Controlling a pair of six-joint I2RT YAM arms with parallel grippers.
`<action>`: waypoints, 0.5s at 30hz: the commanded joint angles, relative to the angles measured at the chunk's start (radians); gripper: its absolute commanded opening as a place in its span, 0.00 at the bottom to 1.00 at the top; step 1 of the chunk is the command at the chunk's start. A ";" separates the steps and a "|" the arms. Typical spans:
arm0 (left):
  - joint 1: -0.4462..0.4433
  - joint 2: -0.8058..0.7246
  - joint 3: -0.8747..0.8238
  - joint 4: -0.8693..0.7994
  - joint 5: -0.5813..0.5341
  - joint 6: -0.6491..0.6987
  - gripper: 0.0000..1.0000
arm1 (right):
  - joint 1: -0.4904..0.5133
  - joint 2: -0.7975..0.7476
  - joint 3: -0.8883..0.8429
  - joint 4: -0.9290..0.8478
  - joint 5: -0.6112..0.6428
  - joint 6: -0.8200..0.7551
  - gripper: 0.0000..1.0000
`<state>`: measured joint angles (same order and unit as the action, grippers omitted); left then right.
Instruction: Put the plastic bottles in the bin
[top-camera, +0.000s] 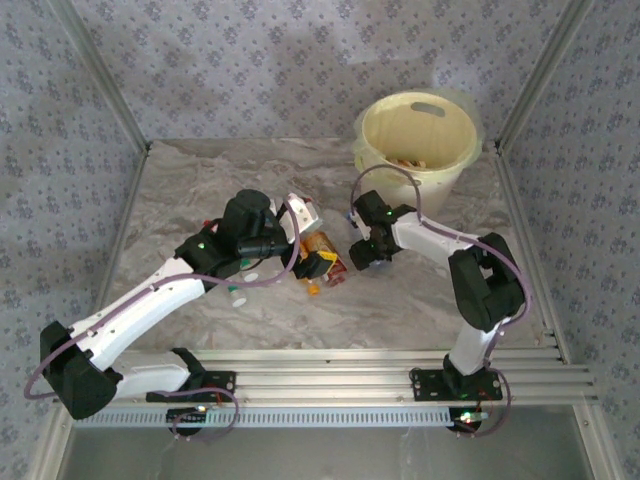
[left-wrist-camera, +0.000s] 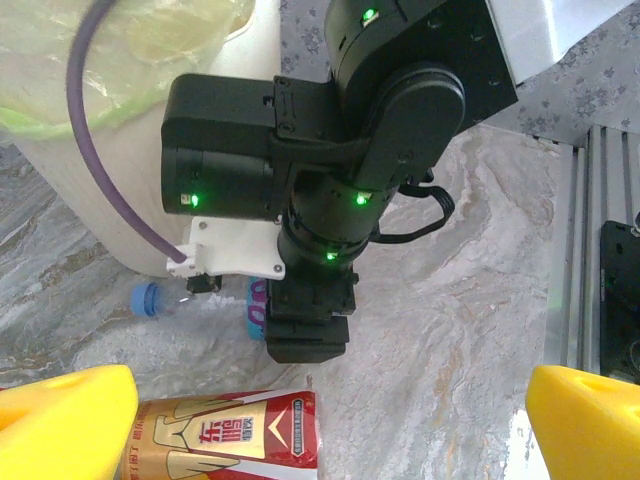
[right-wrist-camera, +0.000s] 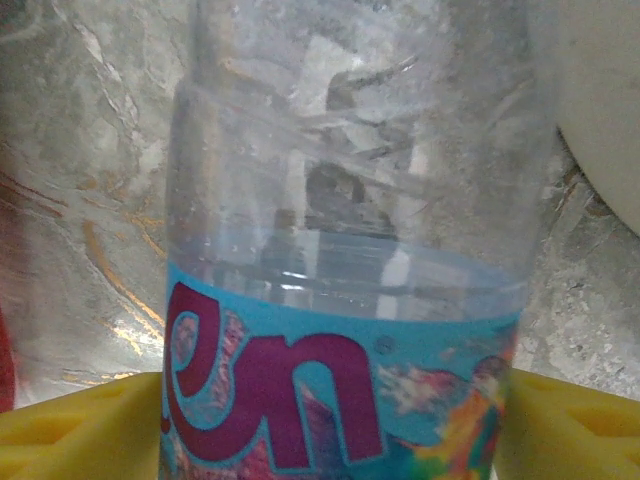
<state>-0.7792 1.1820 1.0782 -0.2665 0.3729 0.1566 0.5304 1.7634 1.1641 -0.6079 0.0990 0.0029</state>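
Note:
A clear plastic bottle with a blue label (right-wrist-camera: 340, 250) lies on the marble table beside the bin (top-camera: 415, 135). My right gripper (right-wrist-camera: 335, 430) is closing on it, a yellow finger (right-wrist-camera: 80, 430) against each side. In the left wrist view the same bottle's blue cap (left-wrist-camera: 150, 297) pokes out from under the right gripper's black body (left-wrist-camera: 310, 320). My left gripper (left-wrist-camera: 330, 420) stands open high over a red-and-gold labelled bottle (left-wrist-camera: 230, 435), which lies close to its left finger (left-wrist-camera: 60, 420). In the top view both grippers, left (top-camera: 318, 262) and right (top-camera: 360, 252), sit close together at the table's middle.
Another bottle (top-camera: 300, 212) lies partly under the left arm, and a small capped one (top-camera: 237, 297) sits near that arm's forearm. The bin holds several bottles. Metal frame posts and patterned walls enclose the table; the rail (top-camera: 380, 365) runs along the near edge.

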 joint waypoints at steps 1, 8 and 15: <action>-0.005 -0.012 0.000 -0.004 -0.003 0.017 0.99 | 0.009 0.024 0.006 -0.006 0.046 0.012 0.78; -0.005 -0.019 0.000 -0.003 -0.003 0.017 1.00 | 0.027 -0.036 -0.004 -0.019 0.064 0.022 0.67; -0.006 -0.040 -0.019 0.041 -0.011 -0.014 1.00 | 0.067 -0.195 0.006 -0.049 0.079 0.018 0.66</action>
<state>-0.7792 1.1751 1.0760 -0.2607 0.3695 0.1555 0.5770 1.6539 1.1591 -0.6224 0.1543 0.0097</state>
